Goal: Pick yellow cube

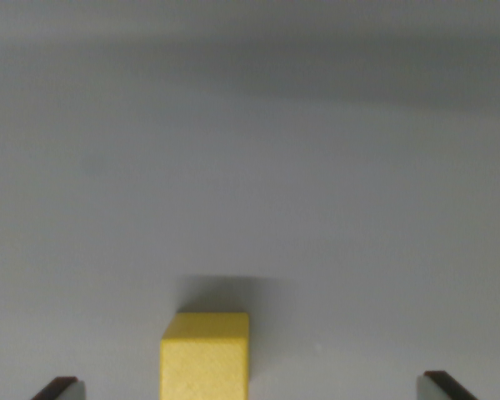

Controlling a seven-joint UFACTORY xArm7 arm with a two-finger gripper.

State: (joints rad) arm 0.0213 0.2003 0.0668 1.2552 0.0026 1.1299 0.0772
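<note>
Wrist view, single frame. You are looking down and forward over a plain pale grey table surface (250, 167), evenly lit, with a darker band across the top edge of the picture.

Yellow cube (204, 357): sits on the surface at the bottom centre of the frame, slightly toward the wrist view's left of the midline. You see its top face and the far side face; the lower part is cut off by the bottom edge. No side face shows along its right. It casts a soft dark shadow on the surface just behind it. It looks upright and square to the camera, not tilted.

Gripper (250, 388): only the two dark fingertips (57, 387) enter the picture, one in each bottom corner. They stand far apart, so you can log the jaws as spread wide. The cube lies between them, clear of both, with bare surface showing on each side. It is nearer the fingertip on the wrist view's left than the one on the right. Neither tip touches the cube. Whether the tips touch the surface you cannot tell from this view.
</note>
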